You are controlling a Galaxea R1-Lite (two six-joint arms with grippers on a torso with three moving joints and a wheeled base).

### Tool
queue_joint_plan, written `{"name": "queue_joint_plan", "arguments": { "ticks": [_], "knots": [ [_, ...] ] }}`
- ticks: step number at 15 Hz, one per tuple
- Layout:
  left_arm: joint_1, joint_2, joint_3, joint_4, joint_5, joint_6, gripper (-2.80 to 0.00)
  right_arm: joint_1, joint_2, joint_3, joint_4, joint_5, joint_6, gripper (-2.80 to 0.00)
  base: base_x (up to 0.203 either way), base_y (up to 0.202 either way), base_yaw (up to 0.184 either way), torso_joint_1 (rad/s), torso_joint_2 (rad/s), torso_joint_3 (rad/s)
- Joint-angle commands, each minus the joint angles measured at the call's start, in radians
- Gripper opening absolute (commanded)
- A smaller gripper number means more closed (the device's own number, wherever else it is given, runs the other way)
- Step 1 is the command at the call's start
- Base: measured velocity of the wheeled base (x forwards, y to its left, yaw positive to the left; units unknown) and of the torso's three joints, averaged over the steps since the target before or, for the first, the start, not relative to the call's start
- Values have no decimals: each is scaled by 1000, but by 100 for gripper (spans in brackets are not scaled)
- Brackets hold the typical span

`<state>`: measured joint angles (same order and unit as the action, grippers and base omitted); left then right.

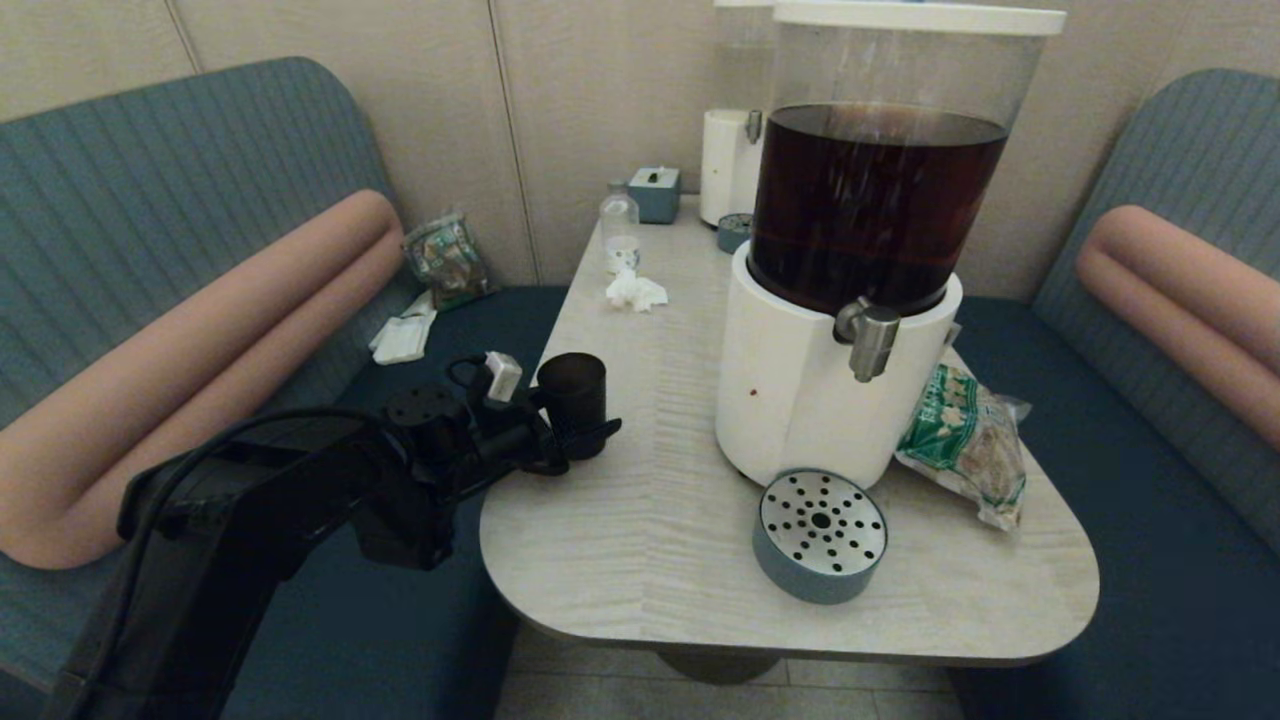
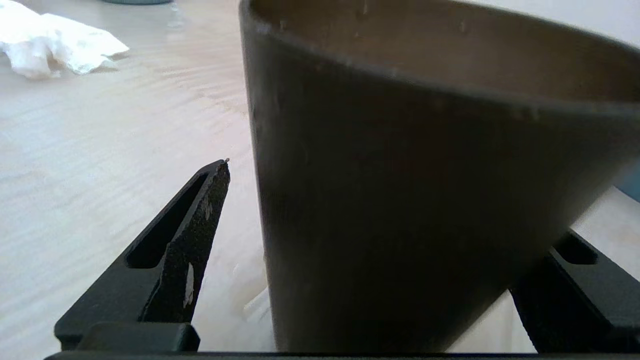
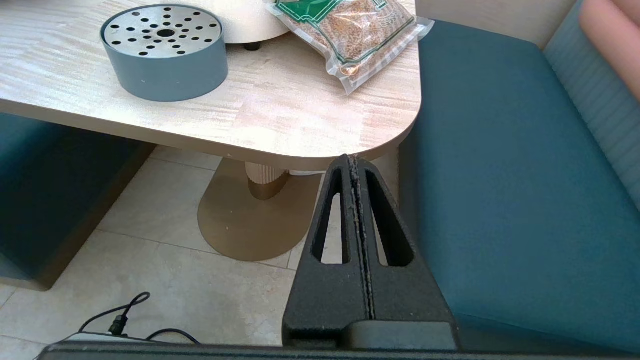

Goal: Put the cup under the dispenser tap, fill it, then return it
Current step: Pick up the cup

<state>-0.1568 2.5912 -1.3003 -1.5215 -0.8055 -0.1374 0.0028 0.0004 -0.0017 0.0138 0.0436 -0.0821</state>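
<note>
At the desk's (image 1: pixel 640 560) left edge, my left tool (image 1: pixel 580 437) reaches in level from the bench side with its jaws spread wide around the cup (image 1: pixel 573 398). From the left wrist camera, the cup (image 2: pixel 400 210) stands between my two fingers (image 2: pixel 195 250), and a clear gap shows between the nearer finger and the dark wall, so I am not gripping it. It stands upright on the pale wood, well apart from the dispenser tap (image 1: pixel 870 342), which juts from the white base of the big dispenser (image 1: pixel 860 250) holding dark brown drink. Below that tap, near the desk's front edge, sits a round blue-grey drip tray (image 1: pixel 820 535) with a perforated steel top. A sealed packet of grain (image 1: pixel 965 440) lies just beside the dispenser's base. Farther back lies a crumpled tissue (image 1: pixel 635 291) near a small clear bottle (image 1: pixel 619 228). My right tool (image 3: pixel 358 165) hangs parked below the desk's corner, above the floor, fingers pressed together.
</note>
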Motion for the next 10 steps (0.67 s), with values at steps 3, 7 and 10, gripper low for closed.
{"name": "queue_joint_plan", "arguments": {
  "ticks": [3, 7, 10],
  "knots": [
    [-3, -13, -8, -9, 3, -2, 0, 0, -2, 0, 0, 1, -1, -280, 0, 0, 0, 0, 0, 0],
    [-4, -22, 1, -9, 5, -1, 0, 0, -2, 0, 0, 1, -1, -280, 0, 0, 0, 0, 0, 0],
    [-4, -22, -1, -9, 5, -2, 0, 0, -2, 0, 0, 1, -1, -280, 0, 0, 0, 0, 0, 0]
  ]
}}
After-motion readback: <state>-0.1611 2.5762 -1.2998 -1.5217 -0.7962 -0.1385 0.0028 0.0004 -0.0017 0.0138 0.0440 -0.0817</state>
